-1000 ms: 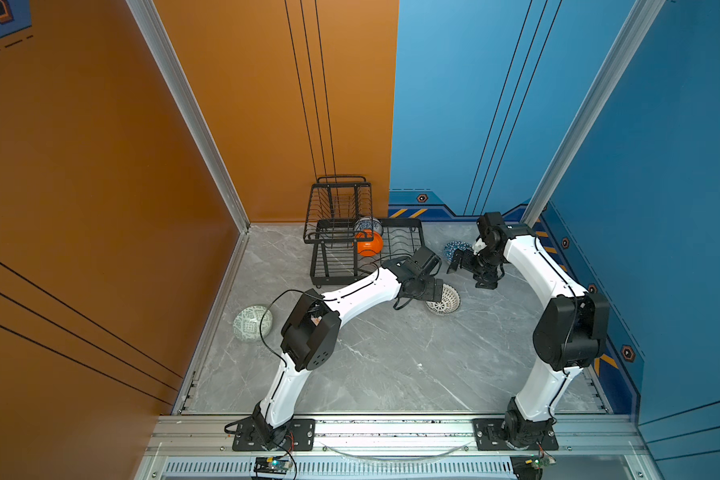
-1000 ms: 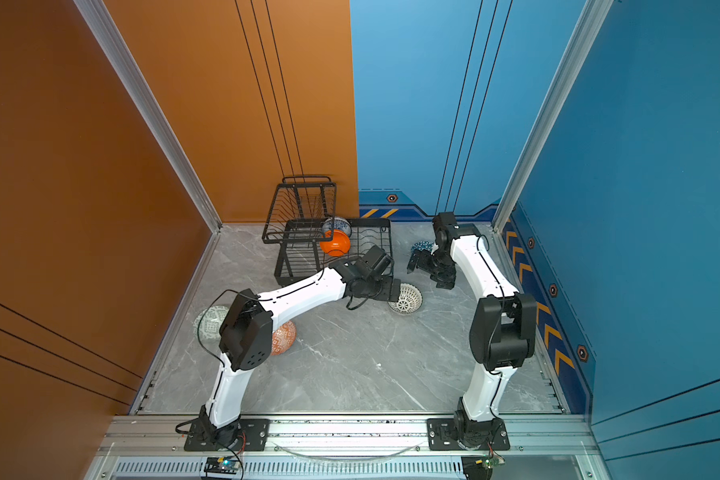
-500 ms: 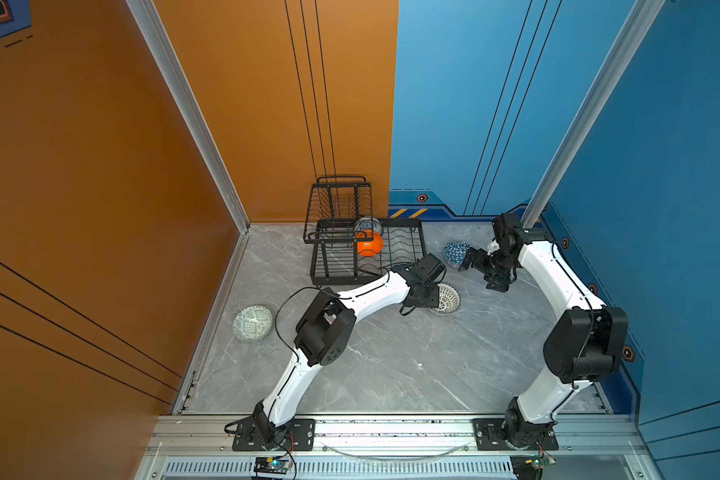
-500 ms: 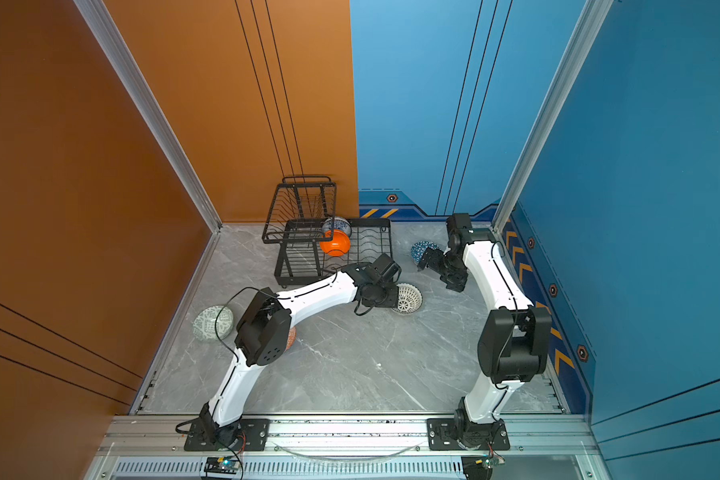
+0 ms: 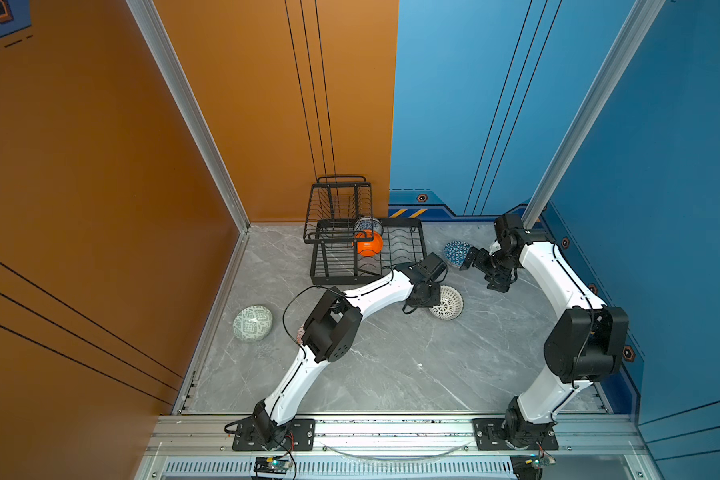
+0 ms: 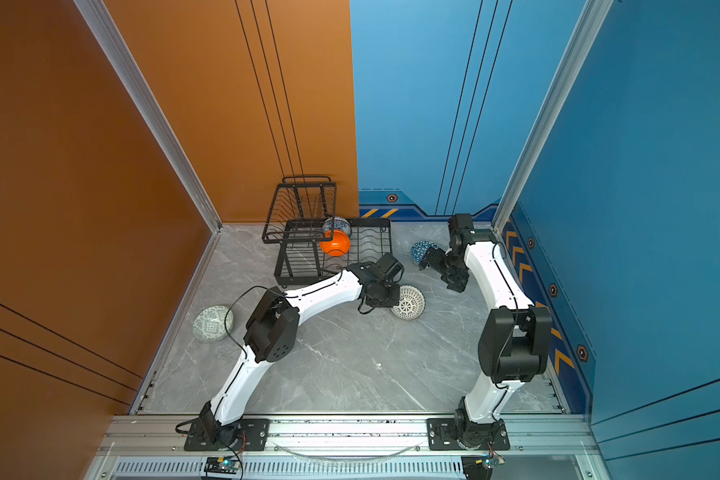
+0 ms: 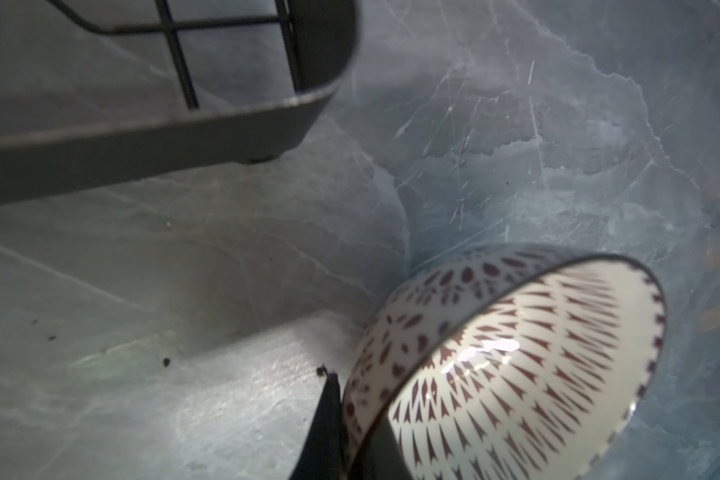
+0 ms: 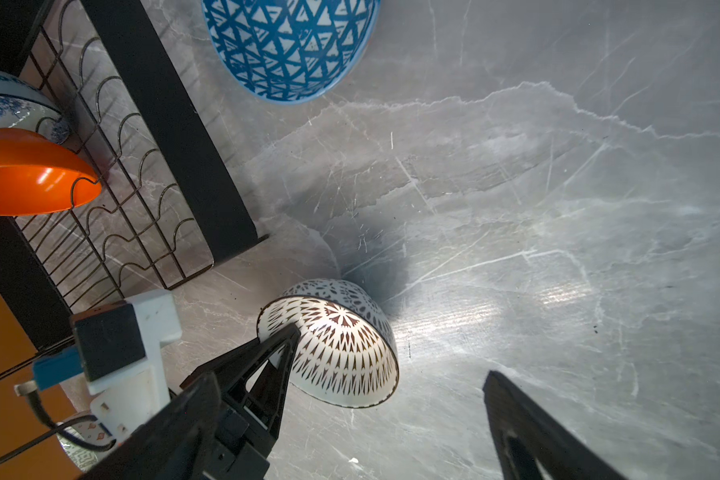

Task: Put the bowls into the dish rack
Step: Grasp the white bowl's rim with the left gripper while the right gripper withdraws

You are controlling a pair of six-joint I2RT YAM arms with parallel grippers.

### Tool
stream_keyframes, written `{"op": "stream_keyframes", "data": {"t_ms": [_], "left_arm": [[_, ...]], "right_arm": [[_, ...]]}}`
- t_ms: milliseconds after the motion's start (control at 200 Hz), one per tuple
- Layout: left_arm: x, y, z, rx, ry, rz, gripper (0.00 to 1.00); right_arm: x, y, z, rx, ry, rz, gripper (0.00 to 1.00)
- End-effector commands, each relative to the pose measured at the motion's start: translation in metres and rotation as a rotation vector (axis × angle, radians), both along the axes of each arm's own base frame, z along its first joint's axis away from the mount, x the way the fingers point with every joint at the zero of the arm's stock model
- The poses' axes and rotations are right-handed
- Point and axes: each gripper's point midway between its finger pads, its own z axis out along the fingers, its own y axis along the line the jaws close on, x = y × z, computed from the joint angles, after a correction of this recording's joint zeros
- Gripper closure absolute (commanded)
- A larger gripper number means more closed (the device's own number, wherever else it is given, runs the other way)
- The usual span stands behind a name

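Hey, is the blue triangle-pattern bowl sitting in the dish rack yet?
No, in the right wrist view the blue triangle-pattern bowl rests on the grey table, outside the black frame of the dish rack.

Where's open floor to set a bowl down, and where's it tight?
Freest: the bare floor between the left arm and right arm. The dish rack slots right of the orange bowl are free. Crowded: left gripper on the white lattice bowl by the rack, right gripper at the blue triangle bowl.
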Motion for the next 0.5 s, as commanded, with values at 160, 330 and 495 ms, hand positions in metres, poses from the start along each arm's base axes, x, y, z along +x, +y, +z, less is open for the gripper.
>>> {"op": "stream_keyframes", "data": {"t_ms": [160,330,495], "left_arm": [[0.014,0.007,0.022,-0.017,-0.012,0.020,1.00],[0.049,0.028,0.087,-0.021,-0.197,0.109,1.00],[0.087,0.057,0.170,0.005,-0.458,0.232,1.00]], "right_arm": [[0.013,-0.004,0.022,0.042,-0.069,-0.051,0.00],[0.028,-0.003,0.052,0.113,-0.126,-0.127,0.00],[0.050,0.002,0.098,0.204,-0.238,-0.195,0.00]]}}
